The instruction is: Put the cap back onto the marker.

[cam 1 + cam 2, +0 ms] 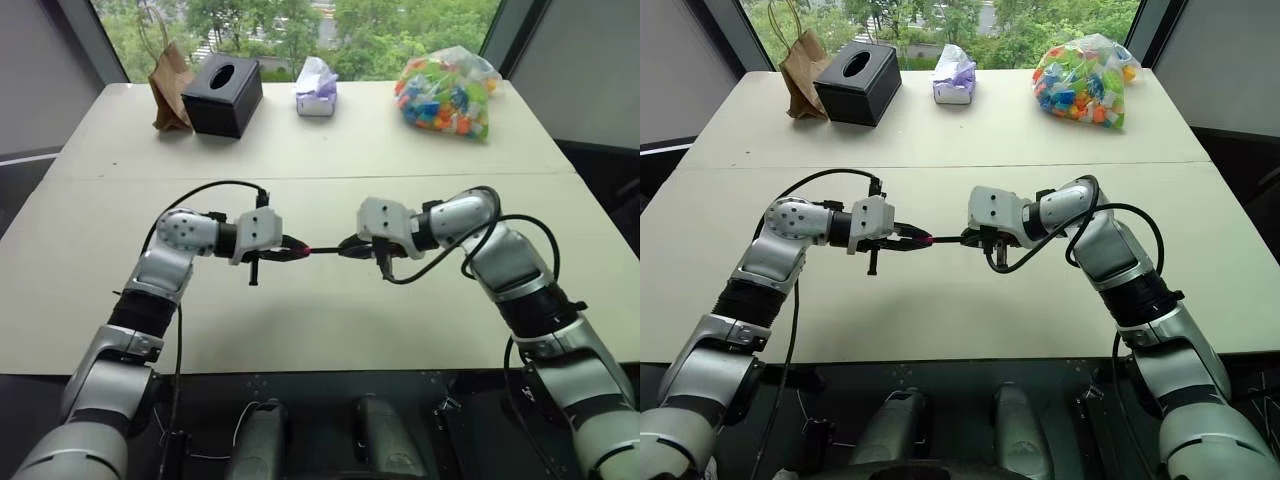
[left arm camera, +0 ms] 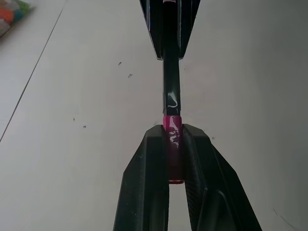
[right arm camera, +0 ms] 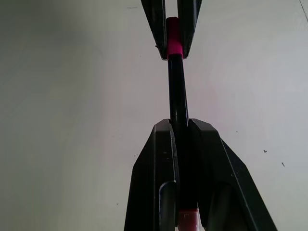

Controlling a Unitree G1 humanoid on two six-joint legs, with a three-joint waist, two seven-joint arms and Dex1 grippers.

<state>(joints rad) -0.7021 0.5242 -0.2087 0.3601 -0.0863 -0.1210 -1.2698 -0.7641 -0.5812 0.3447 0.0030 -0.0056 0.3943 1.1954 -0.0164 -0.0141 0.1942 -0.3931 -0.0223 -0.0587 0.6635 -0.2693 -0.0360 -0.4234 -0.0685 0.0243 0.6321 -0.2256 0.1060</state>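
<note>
Both grippers meet tip to tip above the middle of the table (image 1: 320,330). My left gripper (image 1: 296,250) is shut on the red-pink cap (image 2: 172,144), which sits between its two black fingers (image 2: 149,173). My right gripper (image 1: 350,247) is shut on the thin black marker (image 2: 171,86), held level and in line with the cap. The marker's front end meets the cap's mouth, and its tip is hidden there. In the right wrist view the marker (image 3: 178,91) runs from my right gripper (image 3: 179,124) to the cap (image 3: 173,41).
Along the table's far edge stand a brown paper bag (image 1: 168,85), a black tissue box (image 1: 222,95), a white and purple packet (image 1: 317,88) and a clear bag of colourful pieces (image 1: 447,92). A seam (image 1: 100,179) crosses the tabletop behind the grippers.
</note>
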